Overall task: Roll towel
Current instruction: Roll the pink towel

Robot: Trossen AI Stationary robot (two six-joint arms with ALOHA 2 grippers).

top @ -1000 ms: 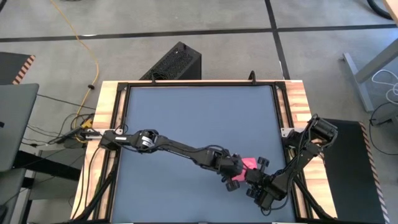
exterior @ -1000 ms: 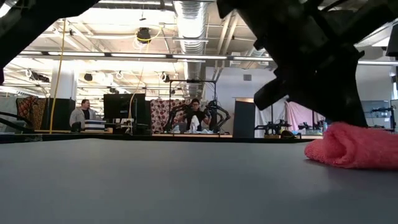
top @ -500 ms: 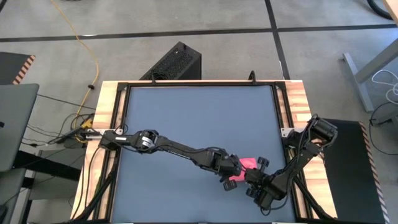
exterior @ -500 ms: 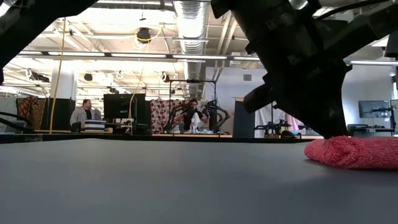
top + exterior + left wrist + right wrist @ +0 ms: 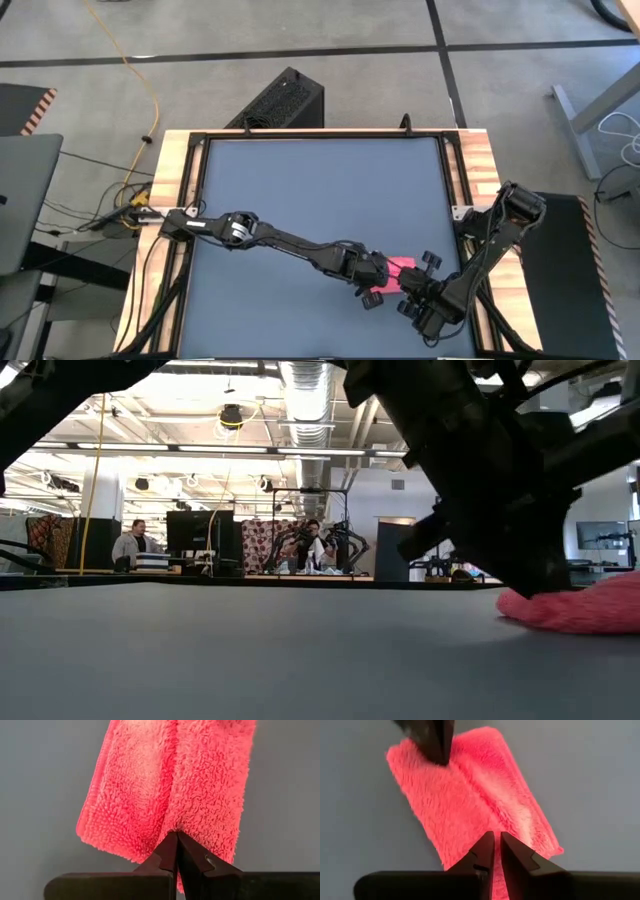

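The pink towel (image 5: pixel 400 266) lies on the dark grey tabletop (image 5: pixel 300 190) near its near right corner, folded into a narrow strip with a crease along its middle (image 5: pixel 170 785). In the low view it is a low pink heap (image 5: pixel 580 610) at the right. My left gripper (image 5: pixel 372 290) is shut at one end of the strip. My right gripper (image 5: pixel 408 285) is slightly open above the other end, facing it. The left fingertips also show in the right wrist view (image 5: pixel 439 750). My left gripper has its shut fingertips on the crease at the towel's end (image 5: pixel 172 822), and the pile gathers toward the tips. The fingers slant down and lie along the strip. The towel lies on the table. My right gripper has its fingers open to a thin slit above the strip's opposite end (image 5: pixel 487 820), with pink cloth showing in the slit. The fingers slant down along the strip. The towel lies on the table.
The two arms meet over the near right part of the table, with their wrists close together. Wooden side rails (image 5: pixel 170 190) and a black frame run around the tabletop. People and other robot stations (image 5: pixel 310 545) show in the room far behind.
In the low view the towel's rounded hump has sunk to a flatter heap and sits a little farther right. The left gripper has come down slightly and the right has risen slightly, both staying at the towel's two ends.
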